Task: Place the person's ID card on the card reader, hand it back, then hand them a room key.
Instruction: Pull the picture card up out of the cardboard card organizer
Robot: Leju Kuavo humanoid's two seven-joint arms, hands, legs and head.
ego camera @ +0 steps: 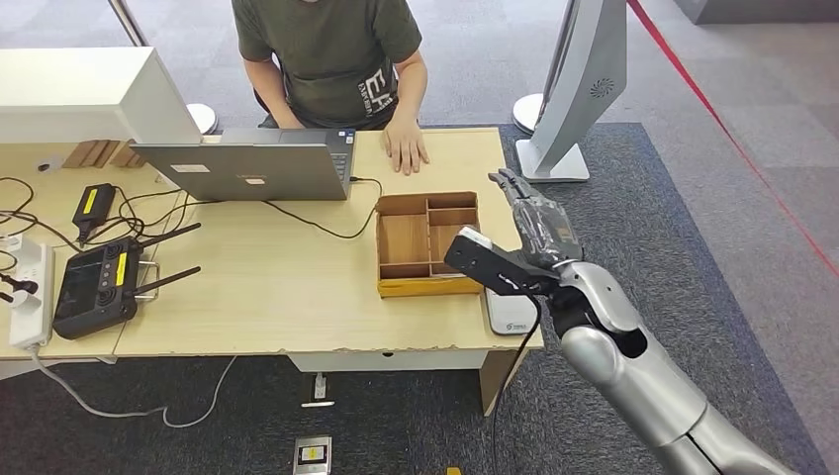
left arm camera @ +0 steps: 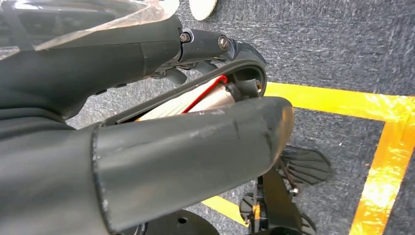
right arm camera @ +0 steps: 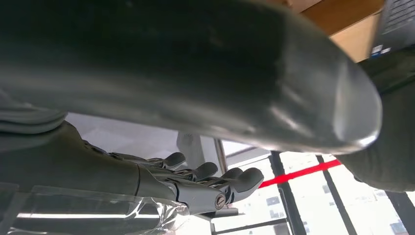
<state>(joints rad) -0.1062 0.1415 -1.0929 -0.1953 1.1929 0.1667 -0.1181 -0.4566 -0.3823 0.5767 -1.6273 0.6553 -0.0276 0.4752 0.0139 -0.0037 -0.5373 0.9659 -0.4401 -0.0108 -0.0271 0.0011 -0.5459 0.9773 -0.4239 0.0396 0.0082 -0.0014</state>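
Several bare compartments made up the wooden tray on the desk in the head view. At its four o'clock corner lay the white card reader, partly under the raised right hand, whose fingers stretched out with nothing in them, toward the person's hand at twelve o'clock. No card could be made out.

From the left wrist, the left hand hung above carpet, its grasp unclear.

From the right wrist, straight fingers, empty.

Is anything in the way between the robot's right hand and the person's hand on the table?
Nothing tall. Only a corner of the low brown wooden divided tray lies near the path from the right hand to the person's hand.
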